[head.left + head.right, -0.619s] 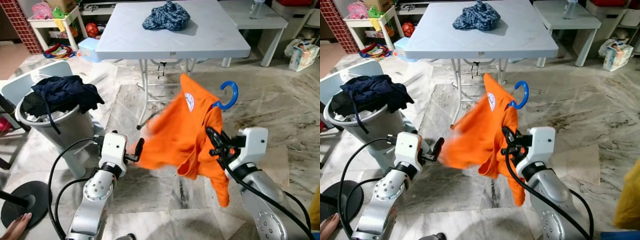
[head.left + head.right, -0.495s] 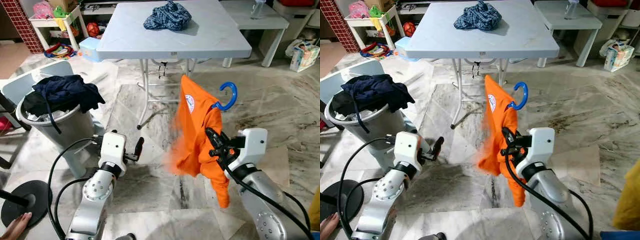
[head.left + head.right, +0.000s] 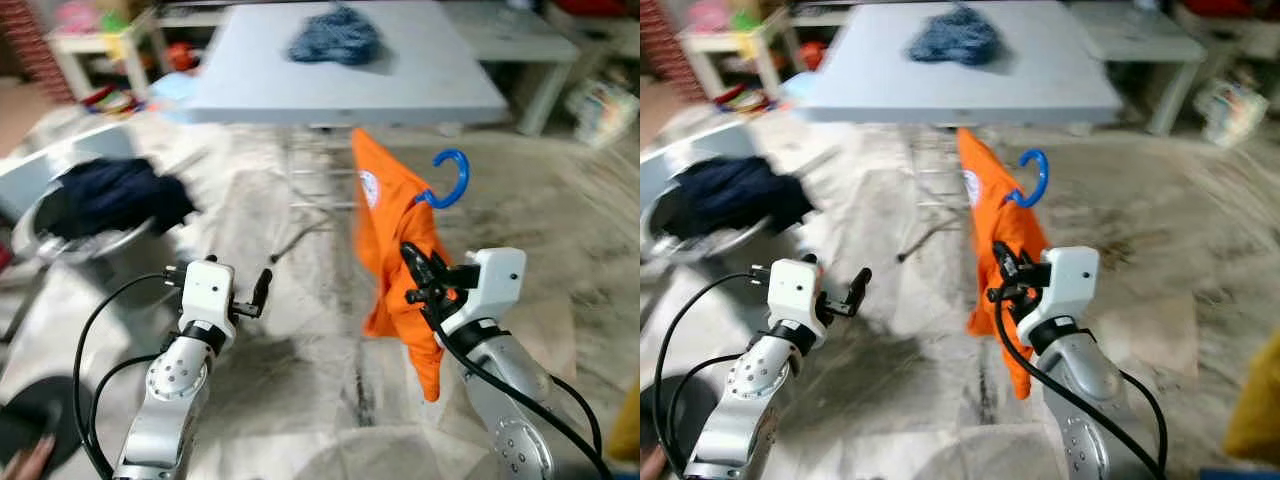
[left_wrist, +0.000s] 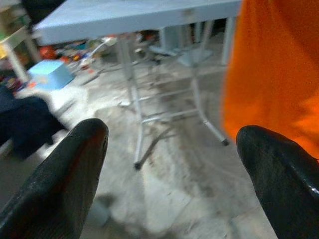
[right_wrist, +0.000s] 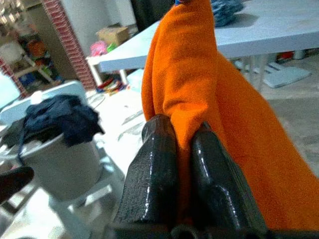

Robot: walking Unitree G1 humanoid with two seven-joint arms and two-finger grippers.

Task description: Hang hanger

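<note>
Right gripper (image 3: pixel 412 272), raised in front of the robot, with both black fingers (image 5: pixel 154 174) pinched together on a fold of the orange shirt (image 3: pixel 395 250). The cloth is clamped between the jaws and rises above them, then drapes down past the wrist. The shirt sits on a blue hanger (image 3: pixel 450 180), whose hook stands free above and beside the gripper, short of the near edge of the white folding table (image 3: pixel 400 90). Left gripper (image 3: pixel 262 290), held low and apart from the shirt, jaws spread wide and holding nothing. A blue cloth bundle (image 3: pixel 335 40) lies near the table's far edge. A grey basket (image 3: pixel 60 230) of dark clothes (image 3: pixel 115 195) stands on a light blue plastic chair to the robot's left.
</note>
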